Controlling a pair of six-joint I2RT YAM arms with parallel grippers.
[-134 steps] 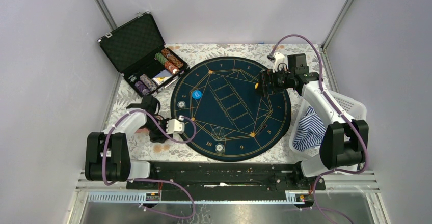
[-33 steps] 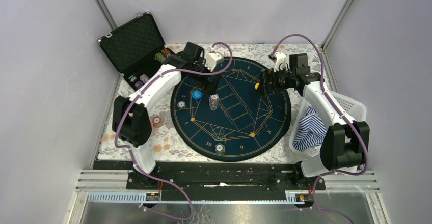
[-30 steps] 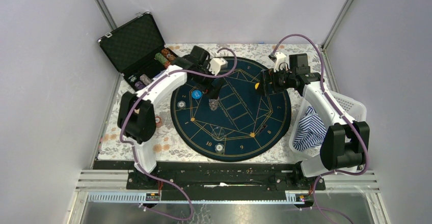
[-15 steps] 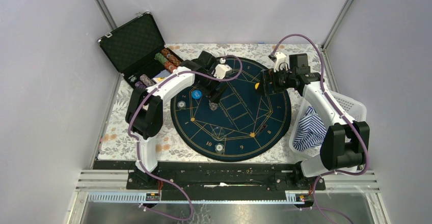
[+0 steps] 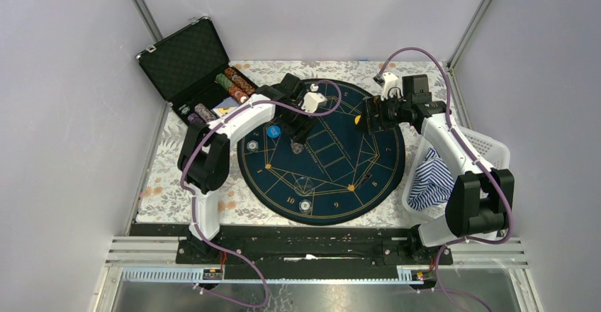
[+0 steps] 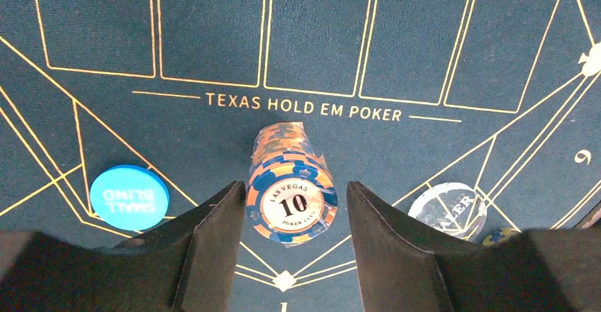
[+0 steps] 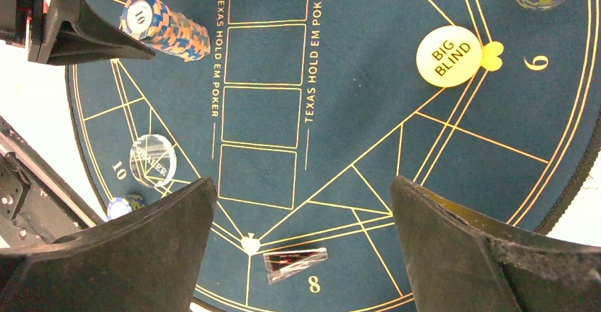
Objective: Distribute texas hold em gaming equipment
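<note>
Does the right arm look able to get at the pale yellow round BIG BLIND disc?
Probably yes. The right gripper hangs open just short of the pale yellow round BIG BLIND disc, which lies flat with bare dark blue mat around it and nothing between.

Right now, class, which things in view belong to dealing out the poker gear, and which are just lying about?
Belong to the job:
- stack of ten-value chips
- small blind disc
- big blind disc
- clear dealer button
- chips in the case

Just lying about:
- black case
- striped cloth
- white basket
</note>
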